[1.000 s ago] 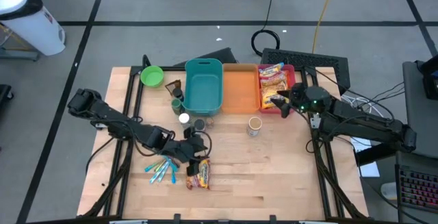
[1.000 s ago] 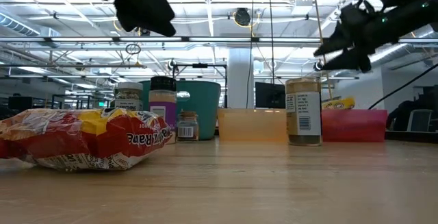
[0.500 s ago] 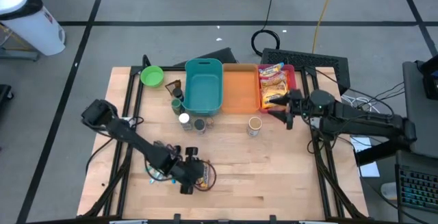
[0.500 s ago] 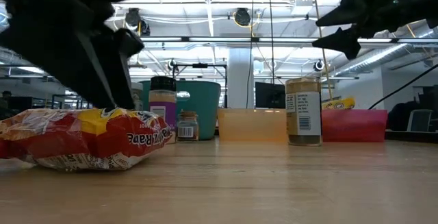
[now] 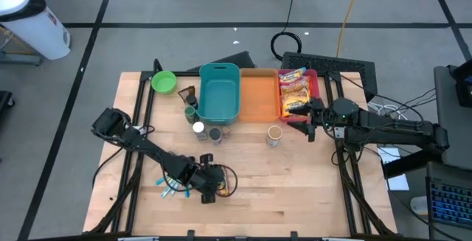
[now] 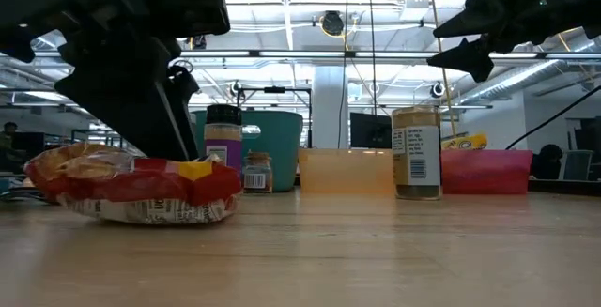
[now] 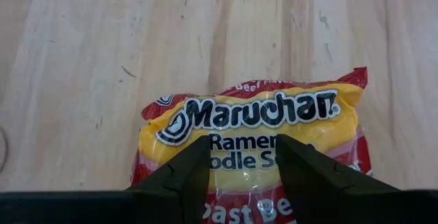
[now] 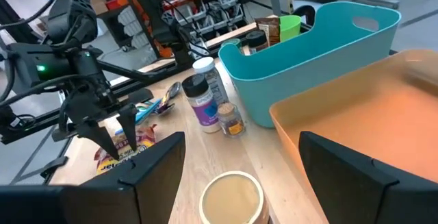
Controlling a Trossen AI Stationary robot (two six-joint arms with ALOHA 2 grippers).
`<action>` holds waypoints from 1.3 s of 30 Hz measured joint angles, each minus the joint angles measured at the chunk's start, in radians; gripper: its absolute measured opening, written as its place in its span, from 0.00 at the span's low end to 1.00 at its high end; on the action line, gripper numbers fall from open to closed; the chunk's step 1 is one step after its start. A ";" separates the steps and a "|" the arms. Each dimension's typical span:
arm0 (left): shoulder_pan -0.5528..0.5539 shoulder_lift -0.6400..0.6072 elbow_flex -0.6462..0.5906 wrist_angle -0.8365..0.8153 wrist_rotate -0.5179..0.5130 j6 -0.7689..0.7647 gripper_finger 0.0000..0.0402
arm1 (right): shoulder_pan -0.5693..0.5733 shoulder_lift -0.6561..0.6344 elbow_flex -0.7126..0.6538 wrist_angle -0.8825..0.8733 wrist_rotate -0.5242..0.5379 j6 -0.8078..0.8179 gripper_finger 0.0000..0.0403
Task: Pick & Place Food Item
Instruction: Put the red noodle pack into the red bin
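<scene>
We have the left gripper (image 7: 241, 166) down on the ramen packet (image 7: 253, 138), its fingers half-spread and pressing the wrapper, which lies on the table (image 5: 295, 189) near the front edge, beside the blue-handled spoons (image 5: 171, 186). The grasp looks to be the step in hand; next we would close, lift, and carry to a bin. Our right gripper (image 5: 300, 120) hovers spread wide beside the red bin (image 5: 313, 79)
</scene>
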 joint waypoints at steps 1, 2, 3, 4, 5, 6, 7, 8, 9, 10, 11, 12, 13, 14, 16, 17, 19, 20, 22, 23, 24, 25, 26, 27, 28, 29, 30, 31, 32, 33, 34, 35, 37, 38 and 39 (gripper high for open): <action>0.001 0.000 0.000 0.001 0.001 0.000 0.44 | 0.000 0.004 0.000 0.000 0.000 0.000 0.69; 0.002 0.000 0.000 0.003 0.003 0.000 0.44 | 0.000 0.009 0.000 0.000 0.000 0.000 0.69; 0.004 0.000 0.000 0.007 0.004 0.001 0.44 | 0.000 0.013 0.000 0.000 0.000 0.000 0.69; 0.006 0.000 0.000 0.015 0.005 0.003 0.44 | 0.000 0.017 0.000 0.000 0.000 0.000 0.69; 0.007 -0.003 -0.001 0.025 0.007 0.003 0.44 | 0.000 0.021 0.000 0.000 0.000 -0.003 0.69; 0.010 -0.007 -0.001 0.035 0.006 0.003 0.44 | 0.000 0.024 0.000 0.001 0.000 -0.006 0.69; 0.012 -0.009 -0.001 0.052 0.004 0.002 0.44 | 0.000 0.027 0.000 0.000 0.000 -0.008 0.69; 0.013 -0.010 -0.001 0.067 0.000 -0.001 0.44 | 0.000 0.030 0.000 0.001 0.000 -0.008 0.69; 0.014 -0.010 -0.001 0.075 -0.001 -0.003 0.45 | 0.000 0.032 0.000 0.001 0.000 -0.008 0.69; 0.016 -0.010 -0.001 0.075 -0.001 -0.009 0.46 | 0.000 0.033 0.000 0.002 0.000 -0.008 0.69; 0.019 -0.010 -0.001 0.074 0.000 -0.020 0.47 | 0.000 0.034 0.000 0.005 0.000 -0.008 0.69; 0.023 -0.010 -0.002 0.075 -0.001 -0.034 0.50 | 0.000 0.035 0.000 0.005 0.000 -0.008 0.69; 0.027 -0.010 -0.001 0.076 -0.001 -0.047 0.52 | 0.000 0.035 0.000 0.004 0.000 -0.008 0.69; 0.033 -0.010 -0.002 0.076 0.002 -0.060 0.55 | 0.000 0.035 0.000 0.006 0.000 -0.008 0.69; 0.041 -0.010 -0.002 0.080 0.042 -0.081 0.60 | 0.000 0.035 0.000 0.005 0.000 -0.008 0.69; 0.043 -0.010 -0.001 0.083 0.055 -0.079 0.62 | 0.000 0.035 0.000 0.005 0.000 -0.008 0.69; 0.048 -0.010 -0.001 0.083 0.067 -0.054 0.66 | 0.000 0.035 0.000 0.005 0.000 -0.008 0.69; 0.049 -0.010 -0.001 0.080 0.067 -0.028 0.67 | 0.000 0.035 0.000 0.005 0.000 -0.008 0.69; 0.050 -0.010 -0.001 0.075 0.051 0.011 0.69 | 0.000 0.035 0.000 0.005 0.000 -0.008 0.69; 0.050 -0.010 -0.002 0.075 0.036 0.024 0.70 | 0.000 0.035 0.000 0.005 0.000 -0.008 0.69; 0.049 -0.010 -0.002 0.076 0.023 0.035 0.70 | 0.000 0.035 0.000 0.005 0.000 -0.008 0.69; 0.049 -0.010 -0.001 0.075 0.010 0.047 0.70 | 0.000 0.035 0.000 0.005 0.000 -0.008 0.69; 0.047 -0.010 -0.001 0.075 0.001 0.056 0.70 | 0.000 0.035 0.000 0.005 0.000 -0.008 0.69; 0.047 -0.010 -0.001 0.075 -0.002 0.059 0.70 | 0.000 0.035 0.000 0.005 0.000 -0.008 0.69; 0.046 -0.010 -0.001 0.075 -0.003 0.058 0.70 | 0.000 0.035 0.000 0.005 0.000 -0.008 0.69; 0.046 -0.010 -0.001 0.075 -0.003 0.055 0.70 | 0.000 0.035 0.000 0.005 0.000 -0.008 0.69; 0.046 -0.010 -0.001 0.074 -0.003 0.055 0.70 | 0.000 0.035 0.000 0.005 0.000 -0.008 0.69; 0.046 -0.010 -0.001 0.074 -0.003 0.053 0.70 | 0.000 0.035 0.000 0.005 0.000 -0.008 0.69; 0.047 -0.010 -0.001 0.071 -0.003 0.052 0.70 | 0.000 0.035 0.000 0.005 0.000 -0.008 0.69; 0.047 -0.010 -0.001 0.065 -0.003 0.050 0.70 | 0.000 0.035 0.000 0.005 0.000 -0.008 0.69; 0.047 -0.004 -0.001 0.061 -0.003 0.043 0.70 | 0.000 0.035 0.000 0.005 0.000 -0.008 0.69; 0.046 0.001 -0.001 0.059 -0.004 0.034 0.70 | 0.000 0.035 0.000 0.005 0.000 -0.008 0.69; 0.043 0.007 -0.001 0.051 0.001 0.027 0.70 | 0.000 0.035 0.000 0.005 0.000 -0.008 0.69; 0.044 0.017 0.000 0.058 0.009 0.027 0.70 | 0.000 0.034 0.000 0.005 0.000 -0.008 0.69; 0.044 0.024 0.000 0.065 0.010 0.023 0.70 | 0.000 0.034 0.000 0.005 0.000 -0.008 0.69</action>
